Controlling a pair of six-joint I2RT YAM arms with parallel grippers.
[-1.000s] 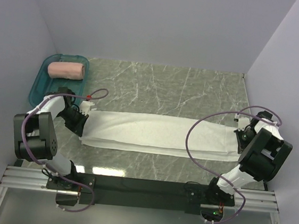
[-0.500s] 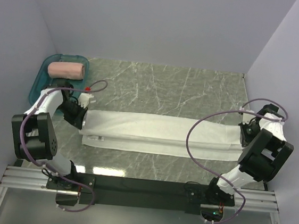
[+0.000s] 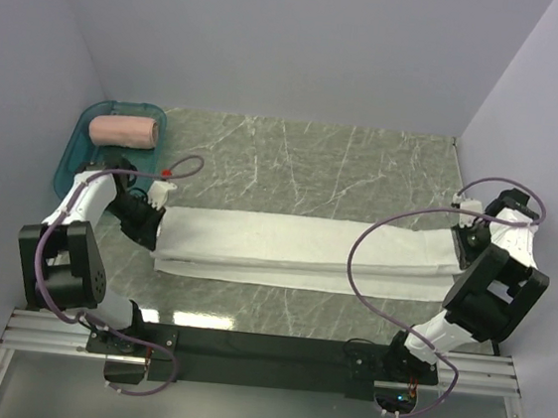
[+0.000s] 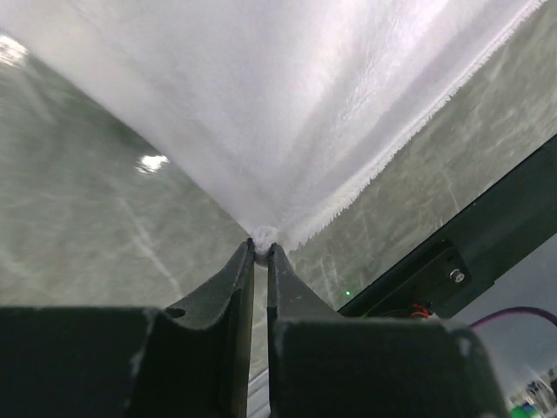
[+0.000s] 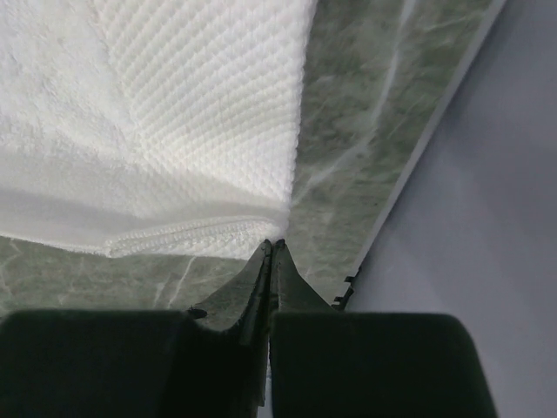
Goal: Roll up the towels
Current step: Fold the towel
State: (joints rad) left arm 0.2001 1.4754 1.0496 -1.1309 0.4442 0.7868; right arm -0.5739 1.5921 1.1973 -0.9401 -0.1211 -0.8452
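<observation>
The long white cloth towel (image 3: 304,252) lies stretched across the middle of the marbled worktop (image 3: 314,163), doubled lengthwise. Over the last second the right held end has shifted toward the far side, baring more of the lower layer along the near edge. The left tool (image 4: 261,248) is clamped on one end corner, the right tool (image 5: 271,246) on the other. This looks like straightening the fold; rolling has not begun. The salmon-pink towel (image 3: 122,131) sits rolled in the teal plastic tray (image 3: 67,169).

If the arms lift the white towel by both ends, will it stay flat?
Probably sags: the white towel fans limply from each pinched corner. Its textured weave likely resists slipping. Being flat cloth, it should not roll.
</observation>
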